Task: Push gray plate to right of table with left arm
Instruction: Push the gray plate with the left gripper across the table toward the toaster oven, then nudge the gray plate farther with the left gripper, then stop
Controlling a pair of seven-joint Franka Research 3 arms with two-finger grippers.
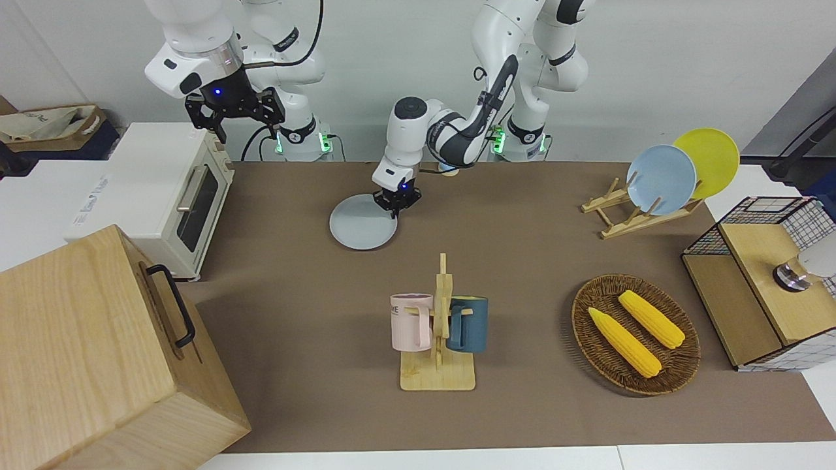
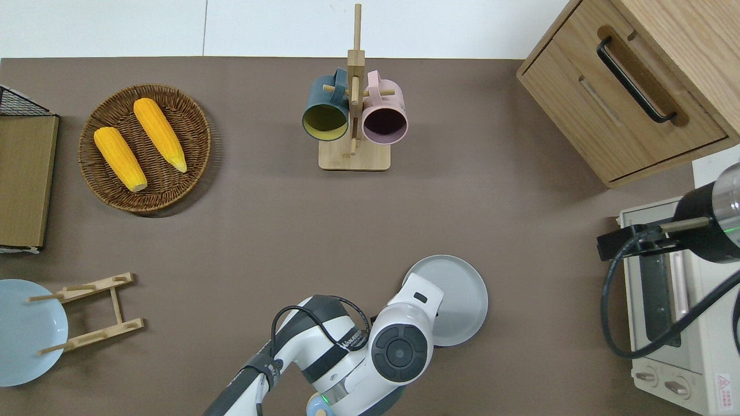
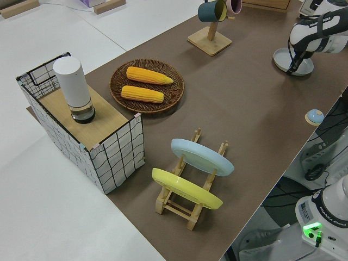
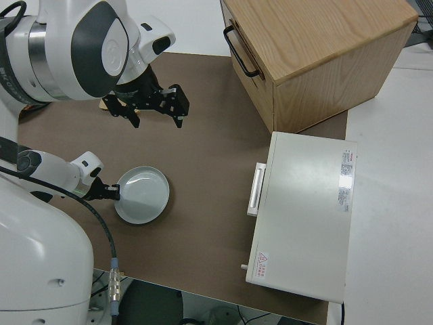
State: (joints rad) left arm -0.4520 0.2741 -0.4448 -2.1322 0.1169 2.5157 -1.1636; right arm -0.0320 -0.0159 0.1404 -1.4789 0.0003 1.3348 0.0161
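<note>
- The left gripper (image 1: 396, 207) is down at the gray plate's (image 1: 361, 224) rim, on the side toward the left arm's end of the table (image 1: 522, 274); its fingers are together.
- The left arm (image 1: 450, 134) bends low over the table from its base, its wrist covering part of the plate from overhead.
- The plate lies flat on the brown top, in the strip nearest the robots, roughly mid-length and a little toward the right arm's end.
- Between the plate and the oven (image 1: 171, 196) at the right arm's end the top is bare brown.
- A wooden box (image 1: 98, 352) with a black handle stands beside the oven, farther from the robots.
- A mug rack (image 1: 441, 326) stands farther from the robots than the plate, well apart, with a pink mug (image 1: 411, 320) and a dark blue mug (image 1: 469, 323) hanging on it.
- Toward the left arm's end, a wicker basket (image 1: 679, 378) holds two corn cobs (image 1: 637, 329).
- A wooden plate stand (image 1: 627, 219), nearer the robots than the basket, carries a sky-blue plate (image 1: 659, 177) and a yellow plate (image 1: 712, 156), both on edge.
- A wire crate (image 1: 751, 287) with a wooden top sits at the left arm's end; a white cylinder (image 3: 73, 87) stands on it.
- A small round pale object (image 3: 314, 115) lies near the left arm's base.
- The right gripper (image 1: 234, 112) is parked, its fingers spread apart.
</note>
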